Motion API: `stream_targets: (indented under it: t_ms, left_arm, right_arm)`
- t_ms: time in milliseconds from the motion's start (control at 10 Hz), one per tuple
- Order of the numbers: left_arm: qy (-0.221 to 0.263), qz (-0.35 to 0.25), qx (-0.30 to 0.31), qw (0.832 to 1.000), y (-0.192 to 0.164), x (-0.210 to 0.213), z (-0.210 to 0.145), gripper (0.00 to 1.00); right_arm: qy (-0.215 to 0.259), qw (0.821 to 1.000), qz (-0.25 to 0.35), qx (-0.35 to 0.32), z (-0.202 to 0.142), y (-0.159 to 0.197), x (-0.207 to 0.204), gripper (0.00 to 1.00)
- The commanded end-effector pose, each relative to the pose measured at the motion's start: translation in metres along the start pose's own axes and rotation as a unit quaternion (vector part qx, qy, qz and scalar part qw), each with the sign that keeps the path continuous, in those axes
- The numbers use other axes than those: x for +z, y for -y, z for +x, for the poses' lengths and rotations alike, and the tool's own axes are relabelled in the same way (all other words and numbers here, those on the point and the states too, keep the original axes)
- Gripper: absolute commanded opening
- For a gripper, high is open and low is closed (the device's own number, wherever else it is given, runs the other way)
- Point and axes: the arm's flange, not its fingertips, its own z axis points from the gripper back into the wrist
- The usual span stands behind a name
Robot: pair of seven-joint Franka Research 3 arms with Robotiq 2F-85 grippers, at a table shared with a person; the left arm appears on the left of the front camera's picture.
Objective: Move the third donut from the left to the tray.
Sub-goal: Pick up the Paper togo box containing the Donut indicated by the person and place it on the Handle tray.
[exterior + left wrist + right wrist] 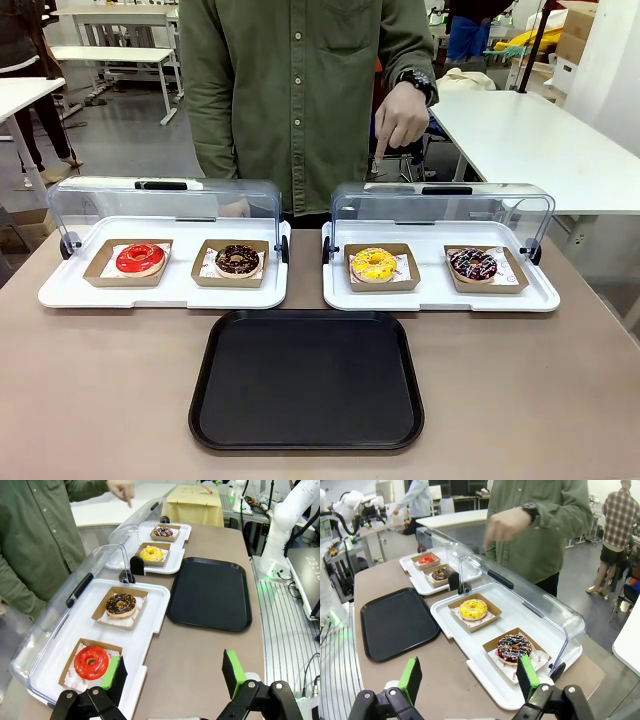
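Observation:
The yellow-iced donut [373,264] [151,553] [473,609] rests on its brown cardboard square in the right white display tray [440,297], whose clear lid is lifted. The black tray [307,380] [211,592] [396,621] lies bare on the table in front of both display trays. My left gripper [173,674] is open, hanging above the table edge near the red donut [91,662]. My right gripper [470,678] is open too, above the near rim of the right display tray. A person's hand [402,115] hovers behind the right lid.
The left display tray [165,291] holds the red donut [140,258] and a chocolate donut [237,260]. A dark sprinkled donut [472,264] sits right of the yellow one. Both clear lids stand raised at the back. The person in a green shirt stands across the table.

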Motion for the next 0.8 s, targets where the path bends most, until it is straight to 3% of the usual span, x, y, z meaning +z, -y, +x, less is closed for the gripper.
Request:
stream_targets:
  t_ms: [0,700]
  left_arm:
    - [0.012,-0.002,-0.012,1.0,-0.002,0.0003,0.0005,1.0]
    - [0.012,-0.002,-0.012,1.0,-0.002,0.0003,0.0005,1.0]
  right_arm:
    - [0.013,1.0,-0.001,0.015,0.0028,0.0044,-0.0006,1.0]
    - [0.013,1.0,-0.001,0.015,0.0028,0.0044,-0.0006,1.0]
